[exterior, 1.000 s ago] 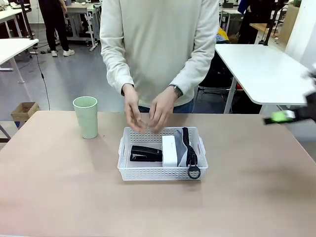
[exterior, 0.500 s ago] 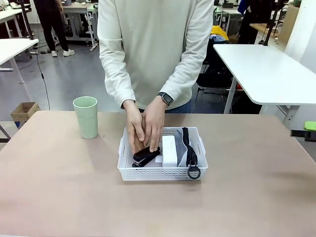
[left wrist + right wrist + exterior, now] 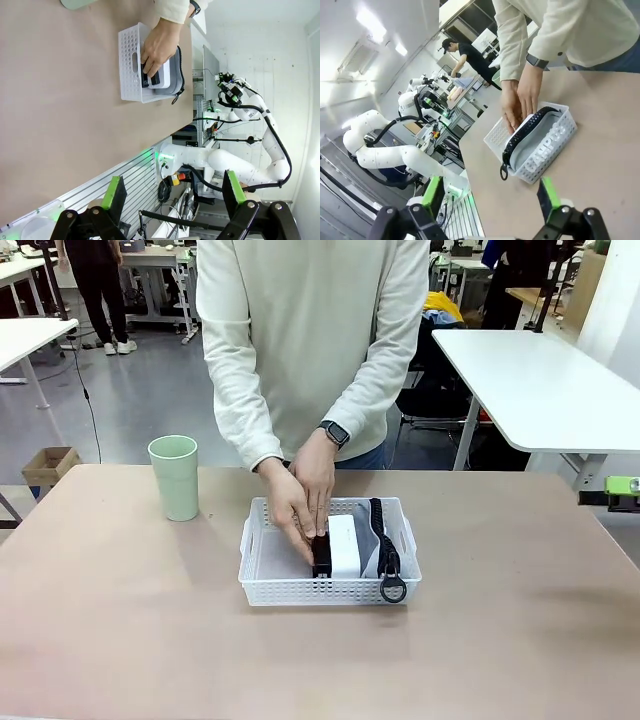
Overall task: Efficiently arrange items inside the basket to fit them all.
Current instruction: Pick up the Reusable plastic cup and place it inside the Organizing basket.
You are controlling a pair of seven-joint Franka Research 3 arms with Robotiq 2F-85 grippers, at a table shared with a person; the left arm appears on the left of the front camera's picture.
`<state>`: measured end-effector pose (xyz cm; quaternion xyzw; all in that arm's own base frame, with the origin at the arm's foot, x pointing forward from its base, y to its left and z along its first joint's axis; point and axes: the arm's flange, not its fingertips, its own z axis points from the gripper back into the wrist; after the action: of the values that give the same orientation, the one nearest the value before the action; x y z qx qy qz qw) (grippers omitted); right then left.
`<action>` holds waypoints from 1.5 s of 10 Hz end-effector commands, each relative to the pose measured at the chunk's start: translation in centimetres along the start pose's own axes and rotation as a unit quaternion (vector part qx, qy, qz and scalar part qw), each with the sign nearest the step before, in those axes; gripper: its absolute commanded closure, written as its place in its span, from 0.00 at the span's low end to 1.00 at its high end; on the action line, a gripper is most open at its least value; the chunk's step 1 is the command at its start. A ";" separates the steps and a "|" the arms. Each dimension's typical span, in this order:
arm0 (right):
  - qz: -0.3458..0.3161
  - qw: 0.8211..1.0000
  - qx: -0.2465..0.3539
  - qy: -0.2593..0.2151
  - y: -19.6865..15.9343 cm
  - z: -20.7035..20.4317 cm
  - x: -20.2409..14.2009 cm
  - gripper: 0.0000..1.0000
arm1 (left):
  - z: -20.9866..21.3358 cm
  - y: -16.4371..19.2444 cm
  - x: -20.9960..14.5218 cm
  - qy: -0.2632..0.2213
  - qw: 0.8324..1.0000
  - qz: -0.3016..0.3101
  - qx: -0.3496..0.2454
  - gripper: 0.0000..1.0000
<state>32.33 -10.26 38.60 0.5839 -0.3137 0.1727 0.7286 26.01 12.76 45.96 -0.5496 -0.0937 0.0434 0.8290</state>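
The white basket (image 3: pixel 300 591) sits mid-table. Inside it, the person's hands (image 3: pixel 300 505) press the black stapler (image 3: pixel 321 555) on its side against the small white box (image 3: pixel 344 545). The grey pouch (image 3: pixel 372 540) stands on edge along the basket's right wall, its ring hanging over the front rim. A pale green tumbler (image 3: pixel 174 477) stands on the table left of the basket. My left gripper (image 3: pixel 175 192) is open and empty, well away from the basket (image 3: pixel 127 65). My right gripper (image 3: pixel 490 195) is also open and empty, off to the side of the basket (image 3: pixel 555 135) and pouch (image 3: pixel 530 142).
The person stands at the far side, leaning over the basket. One green pad (image 3: pixel 622 486) of my right gripper shows at the table's right edge. Bare tabletop lies in front of the basket and on both sides. White tables stand behind.
The person's hands went into the basket, lifted the stapler from lying flat and set it on its side against the white box. My right gripper drew back toward the right edge.
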 end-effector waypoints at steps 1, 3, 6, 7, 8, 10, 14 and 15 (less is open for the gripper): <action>-0.009 1.000 -0.007 0.005 0.2 0.3 -0.4 0.00 | 0.0 -0.2 -0.2 -0.001 1.000 -0.003 -0.009 0.00; -0.009 1.000 -0.007 0.005 0.2 0.3 -0.4 0.00 | 0.0 -0.2 -0.2 -0.001 1.000 -0.003 -0.009 0.00; -0.009 1.000 -0.007 0.005 0.2 0.3 -0.4 0.00 | 0.0 -0.2 -0.2 -0.001 1.000 -0.003 -0.009 0.00; -0.009 1.000 -0.007 0.005 0.2 0.3 -0.4 0.00 | 0.0 -0.2 -0.2 -0.001 1.000 -0.003 -0.009 0.00; -0.009 1.000 -0.007 0.005 0.2 0.3 -0.4 0.00 | 0.0 -0.2 -0.2 -0.001 1.000 -0.003 -0.009 0.00; -0.009 1.000 -0.007 0.005 0.2 0.3 -0.4 0.00 | 0.0 0.0 0.0 0.000 1.000 0.000 0.000 0.00; -0.009 1.000 -0.007 0.005 0.2 0.3 -0.4 0.00 | -8.6 2.3 10.2 -0.150 0.841 -0.449 0.262 0.00; -0.009 1.000 -0.007 0.005 0.2 0.3 -0.4 0.00 | -9.7 3.5 11.6 -0.139 0.832 -0.449 0.296 0.00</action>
<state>32.28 -10.45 38.47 0.5837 -0.3142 0.1694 0.7293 36.94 6.55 43.05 -0.2996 -0.2633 -0.2082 0.8931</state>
